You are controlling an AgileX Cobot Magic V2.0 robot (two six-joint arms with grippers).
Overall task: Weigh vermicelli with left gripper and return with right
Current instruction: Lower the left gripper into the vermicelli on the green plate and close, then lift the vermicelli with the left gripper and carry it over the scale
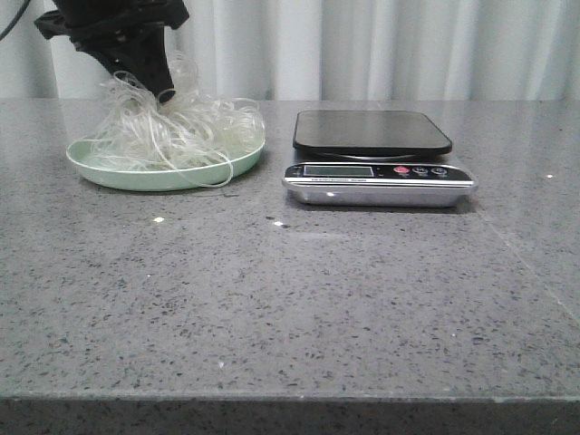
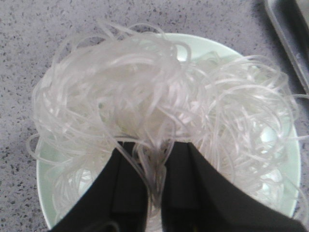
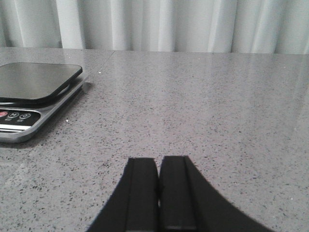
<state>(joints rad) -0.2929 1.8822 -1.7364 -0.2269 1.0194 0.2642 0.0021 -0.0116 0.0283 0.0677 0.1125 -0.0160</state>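
Vermicelli (image 2: pixel 145 106) on plate (image 1: pixel 109 172), pinched by left gripper (image 2: pixel 154 179), beside scale (image 1: pixel 372 134).

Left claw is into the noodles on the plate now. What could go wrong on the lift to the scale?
1. The left gripper pinches a thick bunch of vermicelli; loose strands may stay behind.
2. Loops over the plate rim could snag, dragging it.
3. Strands may trail short of the scale platform.

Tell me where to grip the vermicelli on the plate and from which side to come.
Grip the vermicelli at the raised middle of the heap, coming straight down from above: loose strands bunch only there, and the plate rim blocks a side approach. The left gripper is already closed on a central tuft.
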